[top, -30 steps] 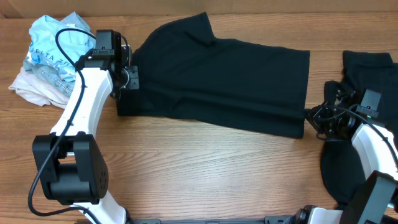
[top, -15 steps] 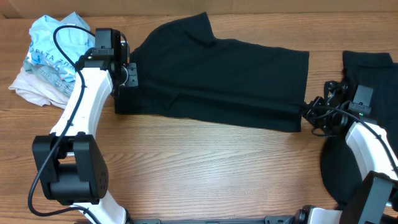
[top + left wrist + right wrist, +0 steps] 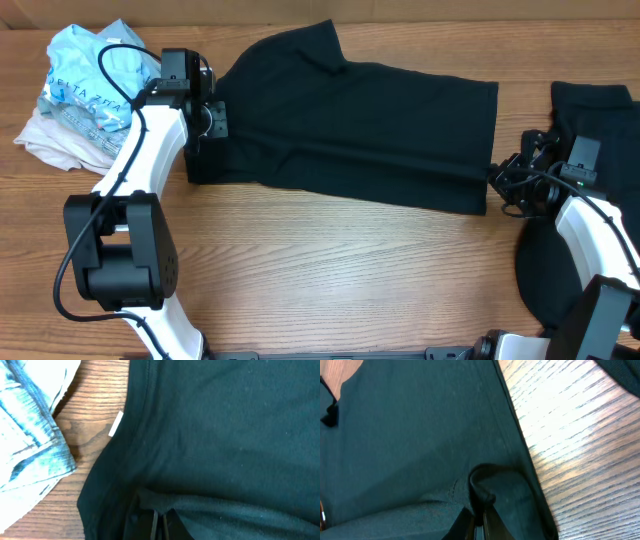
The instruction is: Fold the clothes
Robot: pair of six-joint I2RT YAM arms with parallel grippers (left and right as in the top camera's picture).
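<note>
Both pairs of jaws are pressing together on the black T-shirt [image 3: 380,130], which is lying spread across the table [image 3: 330,270]. The left jaws are pinching a ridge near the neck, the right jaws the hem corner. Compared with a second ago, the right jaws are carrying the hem slightly inward, suggesting the fold is nearly finished. The white neck label [image 3: 115,424] is showing no readable writing, and print on the pale blue bundle [image 3: 85,75] is staying too small to read.
</note>
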